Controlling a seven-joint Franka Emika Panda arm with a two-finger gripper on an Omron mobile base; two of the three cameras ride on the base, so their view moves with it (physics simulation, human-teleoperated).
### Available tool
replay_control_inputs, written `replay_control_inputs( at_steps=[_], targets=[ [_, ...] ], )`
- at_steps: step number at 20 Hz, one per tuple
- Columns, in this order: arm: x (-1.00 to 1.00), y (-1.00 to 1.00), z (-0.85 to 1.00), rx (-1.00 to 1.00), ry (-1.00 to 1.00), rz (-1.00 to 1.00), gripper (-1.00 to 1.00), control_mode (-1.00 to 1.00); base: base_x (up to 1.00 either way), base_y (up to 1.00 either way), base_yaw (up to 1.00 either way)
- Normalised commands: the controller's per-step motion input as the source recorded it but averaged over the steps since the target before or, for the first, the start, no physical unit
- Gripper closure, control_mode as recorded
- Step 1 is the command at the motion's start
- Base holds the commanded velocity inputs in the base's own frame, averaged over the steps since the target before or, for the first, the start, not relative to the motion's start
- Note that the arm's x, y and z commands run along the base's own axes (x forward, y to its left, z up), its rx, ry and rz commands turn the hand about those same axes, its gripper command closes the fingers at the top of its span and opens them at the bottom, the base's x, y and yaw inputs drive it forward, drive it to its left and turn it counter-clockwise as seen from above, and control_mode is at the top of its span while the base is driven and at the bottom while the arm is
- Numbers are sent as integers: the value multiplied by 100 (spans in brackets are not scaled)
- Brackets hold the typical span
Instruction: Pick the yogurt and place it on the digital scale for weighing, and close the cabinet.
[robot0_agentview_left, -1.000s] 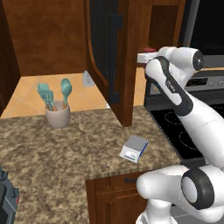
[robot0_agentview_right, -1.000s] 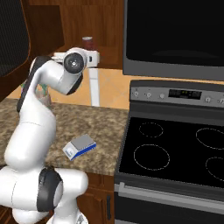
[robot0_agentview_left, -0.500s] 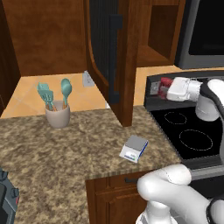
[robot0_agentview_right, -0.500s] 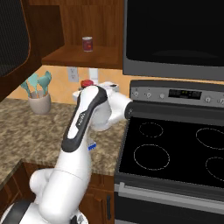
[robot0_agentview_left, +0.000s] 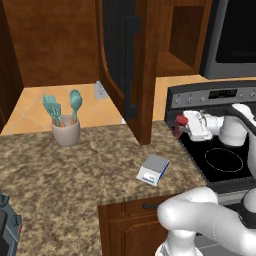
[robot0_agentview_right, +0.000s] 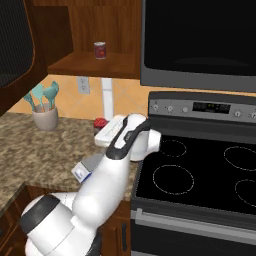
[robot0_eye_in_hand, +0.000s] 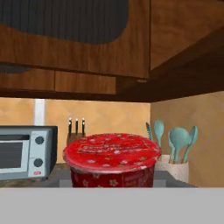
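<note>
Grey utensil cup (robot0_agentview_left: 65, 134) holds teal spatulas (robot0_agentview_left: 62, 106) upright.

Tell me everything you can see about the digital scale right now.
The digital scale is small, flat and square: a grey top plate over a white body, with a blue display strip on its front. It lies flat on the speckled stone counter near the counter's front edge, beside the stove. Nothing rests on its plate.
</note>
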Motion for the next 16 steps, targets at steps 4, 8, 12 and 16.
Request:
replay_control_inputs(
  at_steps=[4,8,12,16],
  targets=[
    [14,29,-68,-4,3,6,100,-100,0,0,0],
    [0,45,-54,-5,0,1,100,-100,0,0,0],
    [3,43,-46,-4,2,0,100,-100,0,0,0],
    [11,4,-45,0,5,0,100,-100,0,0,0]
  ],
)
